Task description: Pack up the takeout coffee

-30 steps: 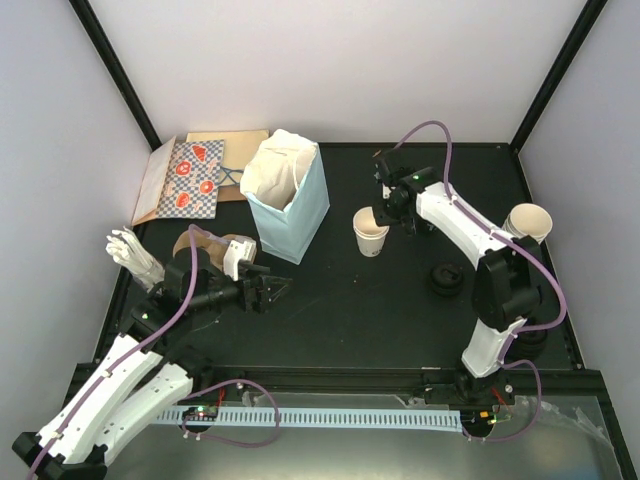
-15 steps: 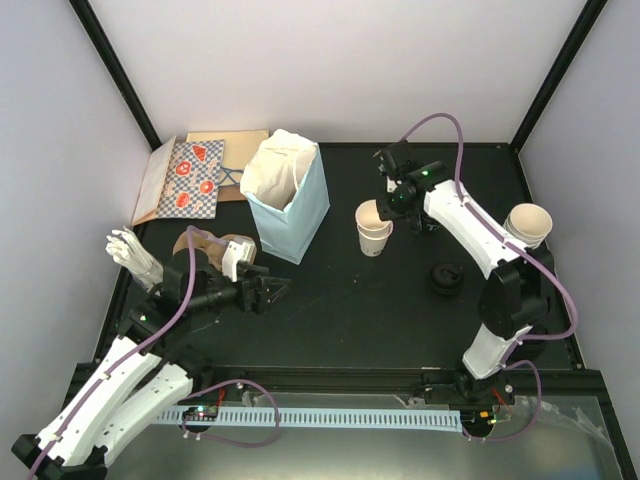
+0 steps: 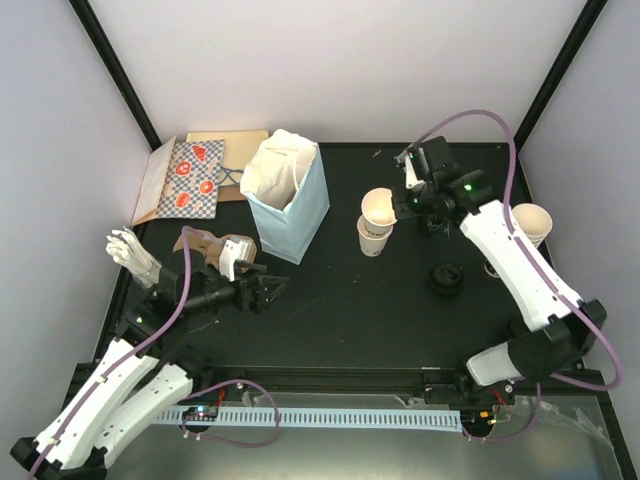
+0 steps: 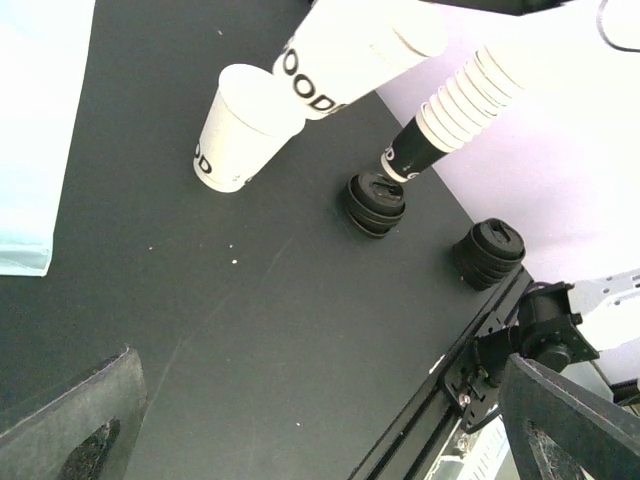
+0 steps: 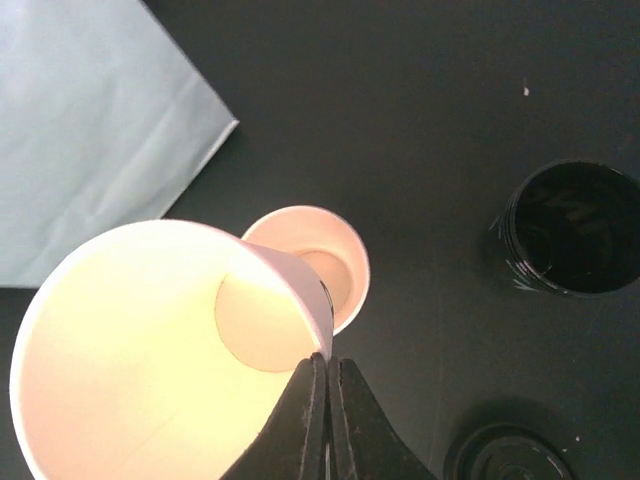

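Two lidless cream-white takeout coffee cups are near the table's middle. One cup [image 3: 371,241] [image 5: 335,262] [image 4: 232,132] stands upright on the black mat. The other cup [image 3: 378,206] [image 5: 150,350] [image 4: 350,45] hangs tilted just above it, with my right gripper [image 3: 393,204] [image 5: 325,362] shut on its rim. My left gripper [image 3: 266,292] [image 4: 320,430] is open and empty, high over the mat to the left of the cups. The light blue paper bag [image 3: 289,196] [image 5: 90,120] stands open left of the cups.
A stack of cups [image 3: 530,222] [image 4: 455,110] stands at the right edge. Black lids [image 3: 446,279] [image 4: 377,203] [image 5: 572,228] lie in stacks on the mat, one more stack [image 4: 488,252] nearer the front rail. A brown cardboard carrier [image 3: 213,245] and patterned paper [image 3: 190,178] lie at the left.
My right gripper has lifted the upper cup up and slightly right, out of the cup that stays standing. The left arm has barely moved.
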`<state>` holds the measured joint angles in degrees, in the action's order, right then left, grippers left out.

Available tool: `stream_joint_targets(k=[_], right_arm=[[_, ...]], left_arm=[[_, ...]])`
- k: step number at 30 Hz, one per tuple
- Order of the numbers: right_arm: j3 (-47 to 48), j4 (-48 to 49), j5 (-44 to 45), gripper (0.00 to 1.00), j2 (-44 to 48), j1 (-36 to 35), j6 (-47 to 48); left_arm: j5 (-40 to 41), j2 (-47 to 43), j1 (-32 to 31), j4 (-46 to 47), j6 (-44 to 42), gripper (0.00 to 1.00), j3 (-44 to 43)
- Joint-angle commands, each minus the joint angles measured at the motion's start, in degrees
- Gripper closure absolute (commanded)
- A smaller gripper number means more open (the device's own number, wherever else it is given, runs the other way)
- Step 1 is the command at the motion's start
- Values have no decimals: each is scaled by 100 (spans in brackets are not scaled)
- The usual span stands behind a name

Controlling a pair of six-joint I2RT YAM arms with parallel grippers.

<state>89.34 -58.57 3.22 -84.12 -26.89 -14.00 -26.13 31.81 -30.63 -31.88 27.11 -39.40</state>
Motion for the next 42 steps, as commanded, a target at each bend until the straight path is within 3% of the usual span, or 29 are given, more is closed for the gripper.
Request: stream_joint_targets(k=[1, 11, 19, 31, 42], right_arm=[[-46, -338, -519, 99, 637, -209, 286], [-1344, -107, -775, 99, 1589, -1441, 6], [-2407, 639, -479, 99, 1529, -2152, -512], [-2962, 1744, -71, 99, 953, -2475, -927], [-2891, 1782, 249, 97, 448, -2517, -908]], left_arm=[[97, -53, -39, -31, -45, 1, -237], [550, -48, -33, -491, -411, 1, -494], [710, -195, -32, -616, -384, 1, -484], [800, -114, -35, -514, -219, 1, -427], [813, -96, -31, -528, -175, 1, -298]])
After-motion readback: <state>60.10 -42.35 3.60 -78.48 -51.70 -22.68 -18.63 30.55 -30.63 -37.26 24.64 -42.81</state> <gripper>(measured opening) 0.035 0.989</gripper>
